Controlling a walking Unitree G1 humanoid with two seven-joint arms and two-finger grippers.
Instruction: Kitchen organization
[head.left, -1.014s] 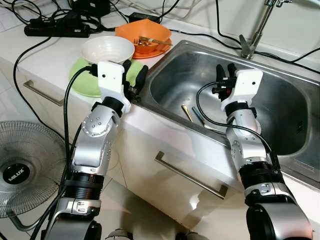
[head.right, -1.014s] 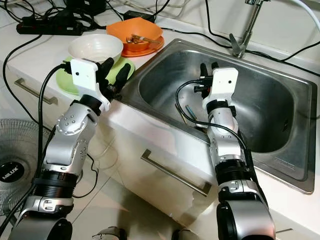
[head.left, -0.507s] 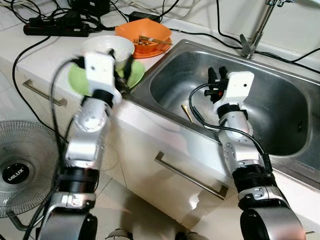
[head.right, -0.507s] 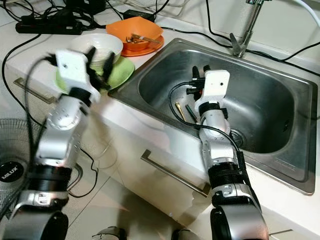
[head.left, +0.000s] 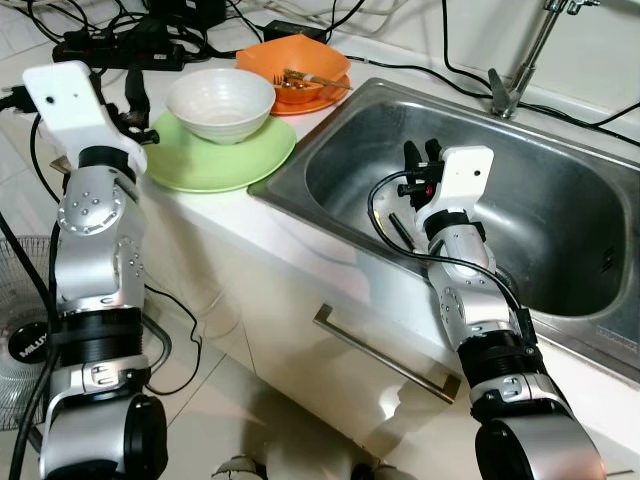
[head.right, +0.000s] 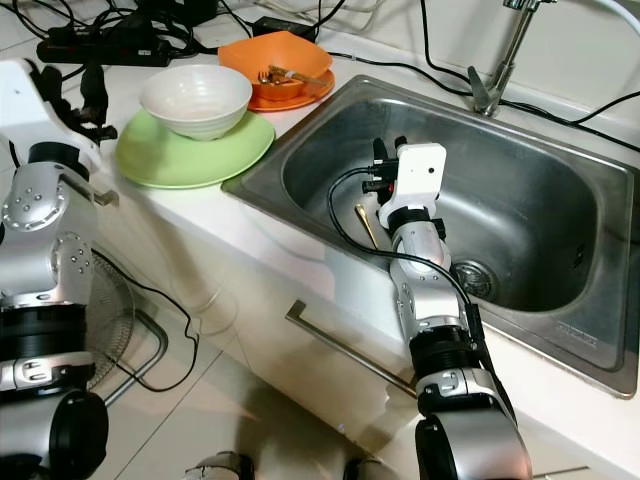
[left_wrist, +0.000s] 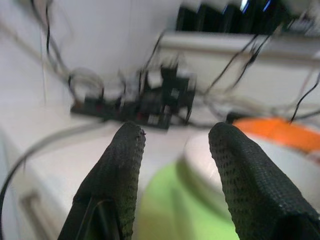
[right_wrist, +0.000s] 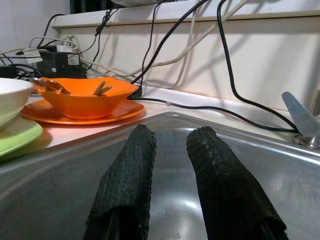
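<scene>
A white bowl (head.left: 220, 100) sits on a green plate (head.left: 200, 165) on the counter. Behind it an orange bowl (head.left: 290, 65) holding cutlery rests on an orange plate (head.left: 322, 100). My left gripper (left_wrist: 177, 137) is open and empty, raised left of the green plate and pointing past it toward the power strip. My right gripper (head.left: 420, 155) hovers inside the steel sink (head.left: 560, 130) near its left wall, fingers (right_wrist: 130, 175) slightly apart with nothing between them. A gold-coloured utensil (head.right: 365, 225) and a dark utensil (head.left: 400, 228) lie on the sink floor beside the right arm.
A faucet (head.left: 520, 60) stands behind the sink. A power strip (head.left: 120, 45) and tangled cables run along the back of the counter. A fan (head.left: 20, 340) stands on the floor at left. Below the counter edge is a drawer handle (head.left: 385, 355).
My left arm swung away from the plate's near edge, out to the left and upward. My right gripper shifted left inside the sink.
</scene>
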